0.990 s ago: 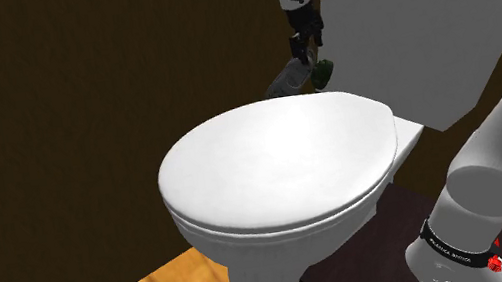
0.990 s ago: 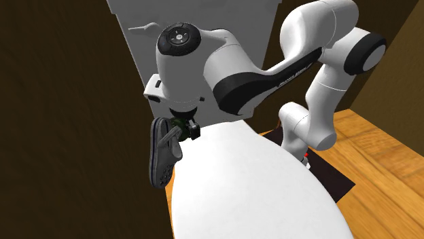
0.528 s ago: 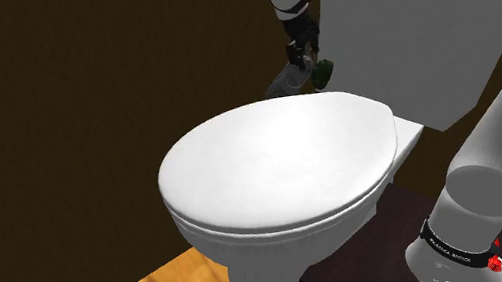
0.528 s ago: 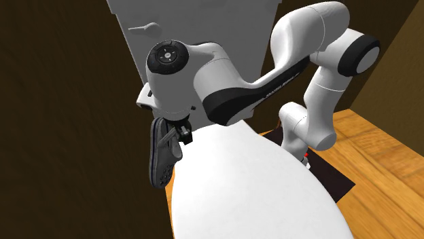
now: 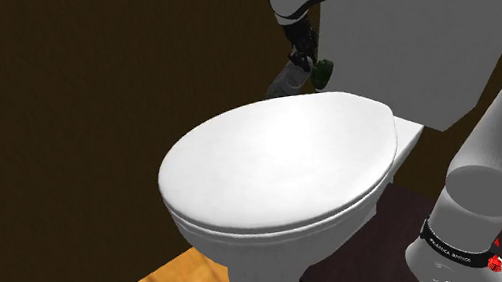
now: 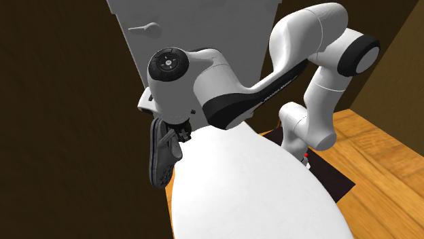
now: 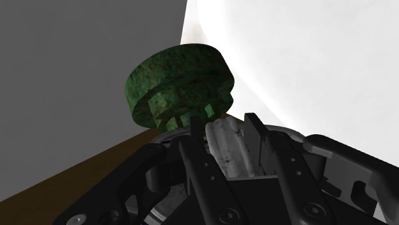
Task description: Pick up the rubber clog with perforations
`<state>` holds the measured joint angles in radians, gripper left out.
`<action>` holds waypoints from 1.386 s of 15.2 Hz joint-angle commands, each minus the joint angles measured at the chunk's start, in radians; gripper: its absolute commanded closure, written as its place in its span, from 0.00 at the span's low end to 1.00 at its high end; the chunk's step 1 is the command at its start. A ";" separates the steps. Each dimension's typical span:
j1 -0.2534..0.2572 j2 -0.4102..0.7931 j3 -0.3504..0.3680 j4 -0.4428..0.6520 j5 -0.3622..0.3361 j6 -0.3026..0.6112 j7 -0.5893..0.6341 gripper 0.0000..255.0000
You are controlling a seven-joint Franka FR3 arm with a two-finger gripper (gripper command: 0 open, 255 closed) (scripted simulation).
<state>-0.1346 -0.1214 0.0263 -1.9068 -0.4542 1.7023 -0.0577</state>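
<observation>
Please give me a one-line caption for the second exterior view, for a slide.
Black gripper clasps a grey clog beside the white toilet lid.

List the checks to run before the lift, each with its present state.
1. Fingers closed on the grey clog: ok. In the wrist view a pale part of it is clasped between them.
2. Grip deep enough to carry the clog: cannot tell. The clasped part looks narrow.
3. Clog clear of the toilet lid: cannot tell. It hangs right at the lid's edge, and contact is not visible either way.
4. Green round object clear of the fingers: not ok. It sits close beside them and might be knocked on the way up.
</observation>
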 commanded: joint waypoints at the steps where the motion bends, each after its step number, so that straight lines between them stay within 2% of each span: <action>1: -0.001 0.002 -0.001 -0.001 0.000 0.001 0.000 1.00; 5: 0.000 -0.001 0.000 -0.003 0.000 0.000 0.002 1.00; 21: 0.003 0.021 0.010 0.219 0.005 -0.186 -0.074 1.00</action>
<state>-0.1302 -0.1008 0.0381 -1.7010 -0.4471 1.5240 -0.1274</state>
